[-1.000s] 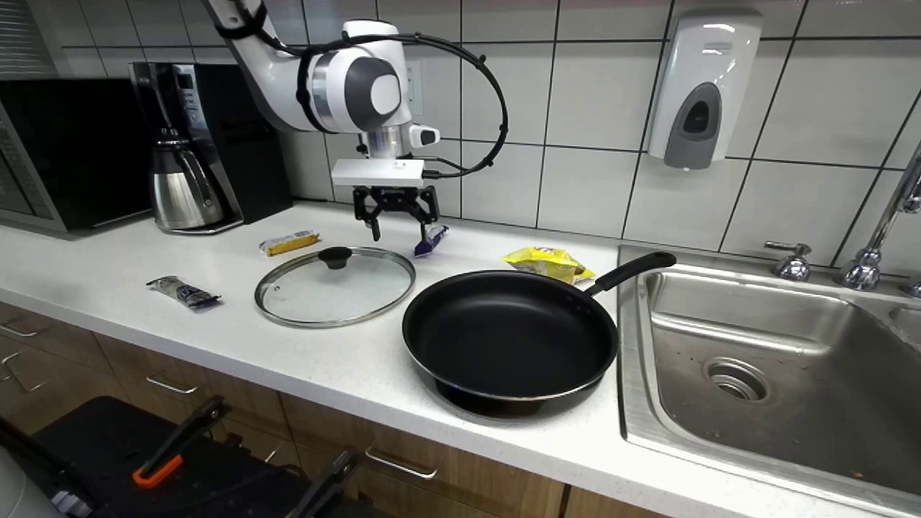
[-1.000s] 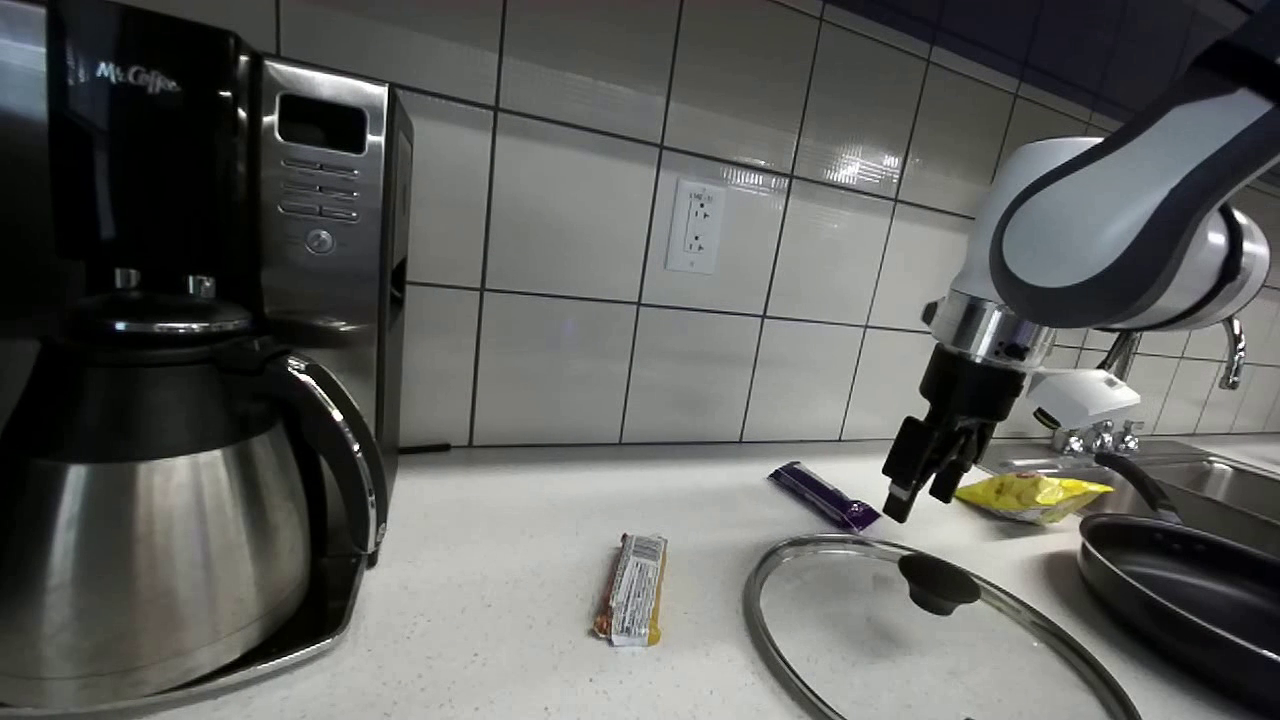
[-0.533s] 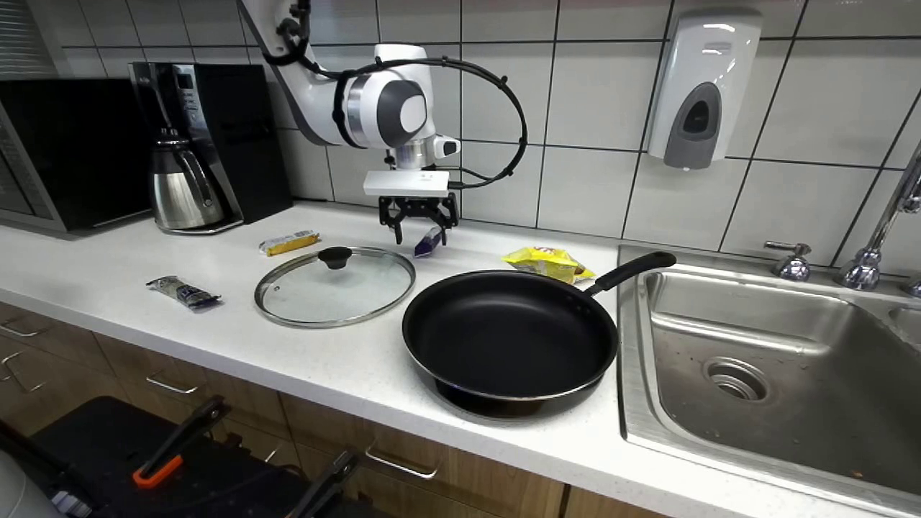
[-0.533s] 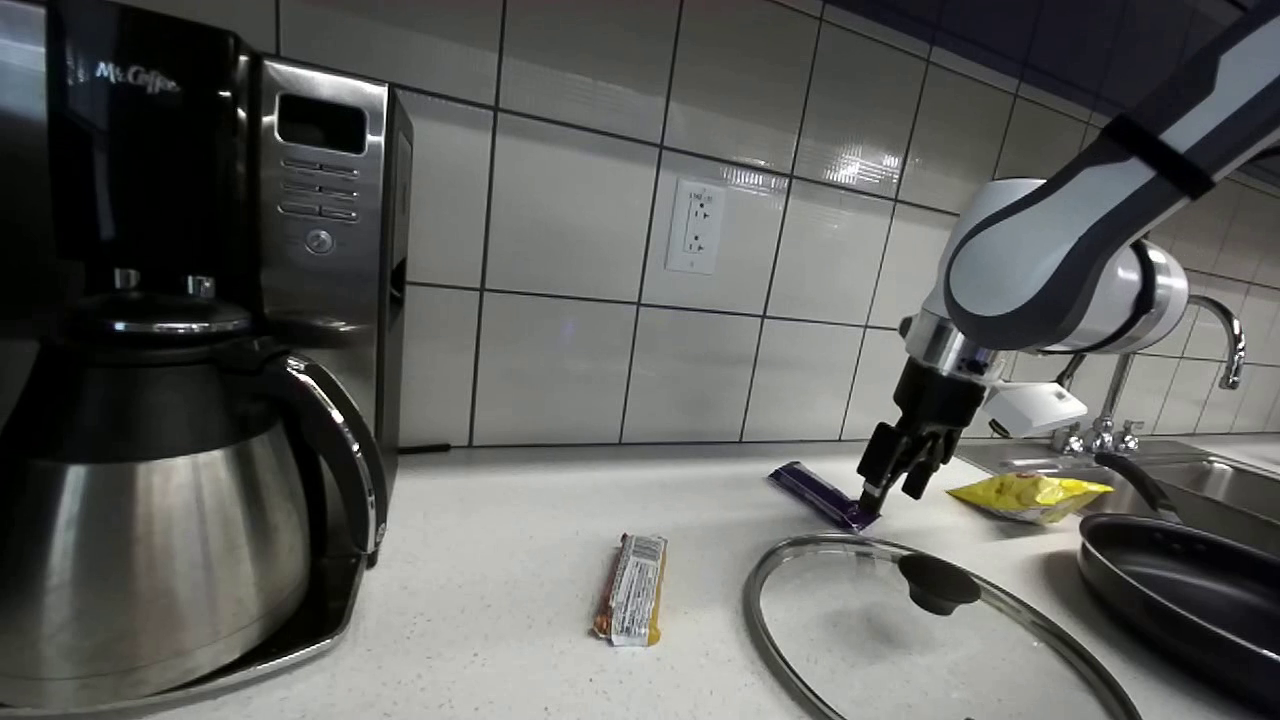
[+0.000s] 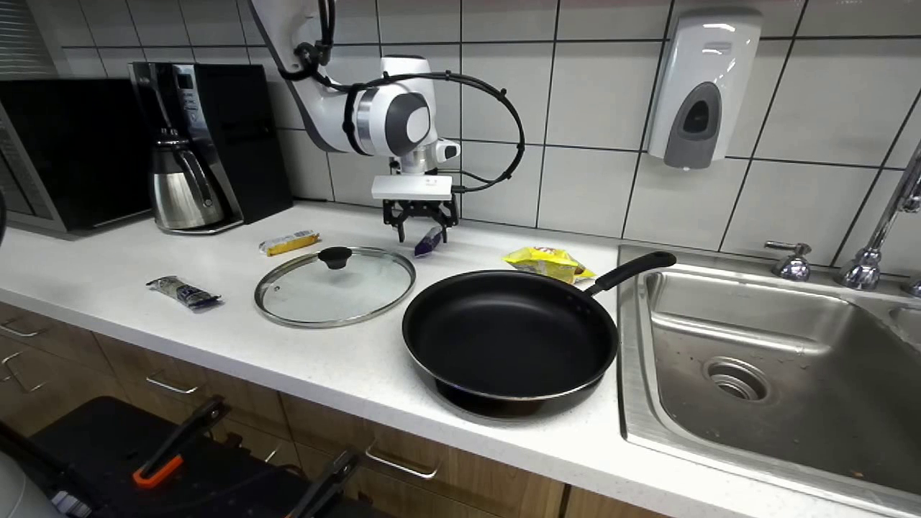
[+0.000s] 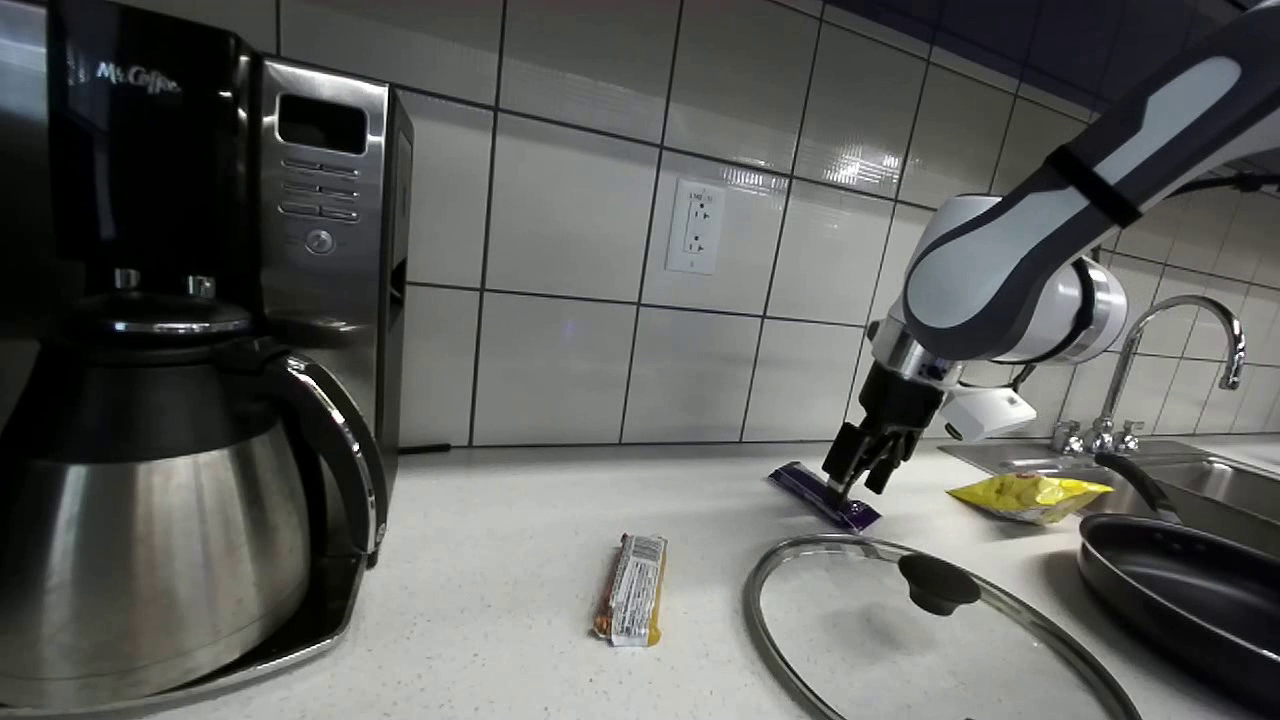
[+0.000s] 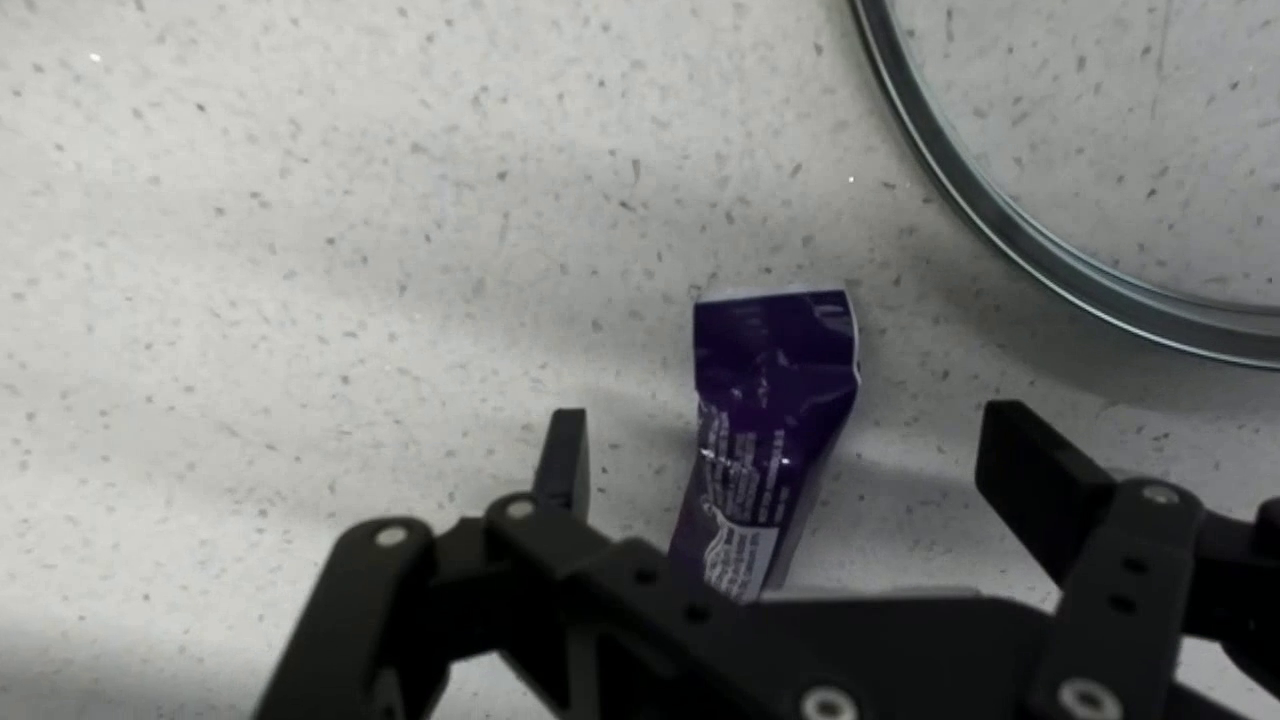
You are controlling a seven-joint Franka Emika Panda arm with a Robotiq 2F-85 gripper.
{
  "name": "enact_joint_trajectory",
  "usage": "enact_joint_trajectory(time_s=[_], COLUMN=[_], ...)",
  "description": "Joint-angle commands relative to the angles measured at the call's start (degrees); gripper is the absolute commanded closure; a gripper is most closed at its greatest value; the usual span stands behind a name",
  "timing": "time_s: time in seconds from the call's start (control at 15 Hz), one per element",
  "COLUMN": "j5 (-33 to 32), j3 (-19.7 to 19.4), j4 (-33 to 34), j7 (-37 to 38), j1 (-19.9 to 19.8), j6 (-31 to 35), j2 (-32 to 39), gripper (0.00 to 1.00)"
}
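Observation:
A purple wrapped bar lies on the white counter near the wall, in both exterior views (image 5: pixel 427 244) (image 6: pixel 797 484) and the wrist view (image 7: pixel 775 390). My gripper is right over it, pointing down, in both exterior views (image 5: pixel 422 237) (image 6: pixel 857 493). In the wrist view my gripper (image 7: pixel 783 420) is open, with one black finger (image 7: pixel 568 455) on each side of the bar and a gap on both sides. It holds nothing. The bar's far end is hidden under the gripper body. A glass lid (image 5: pixel 338 295) with a black knob lies close by; its rim (image 7: pixel 1090 290) shows in the wrist view.
A black pan (image 5: pixel 511 331) stands beside the sink (image 5: pixel 633 374). A yellow bag (image 5: pixel 548 263) lies behind the pan. A yellow-and-white bar (image 5: pixel 290 243) and a grey wrapped bar (image 5: pixel 183 291) lie left of the lid. A coffee maker (image 6: pixel 330 240) stands by the tiled wall.
My open gripper has moved over the purple bar and come lower, going right in one exterior picture and left in the other. The bar, lid, pan and bag have not moved.

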Motion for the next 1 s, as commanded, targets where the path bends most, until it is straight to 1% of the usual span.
enact_joint_trajectory(time_s=[0.0,0.47,0.53,0.6,0.87,0.93], j5=[-1.3,-1.7,-1.6,-1.6,-1.7,-2.1], j3=[0.5,0.5,0.5,0.5,0.5,0.2], j4=[3.4,6.2,6.3,6.2,6.1,6.0], j7=[-0.5,0.3,0.5,0.5,0.5,0.6], j1=[-0.4,0.0,0.0,0.0,0.0,0.3], j6=[0.3,1.3,2.0,2.4,3.3,3.5], j2=[2.5,5.0,5.1,5.1,4.9,4.8], gripper=[0.0,0.0,0.25,0.28,0.6,0.66])
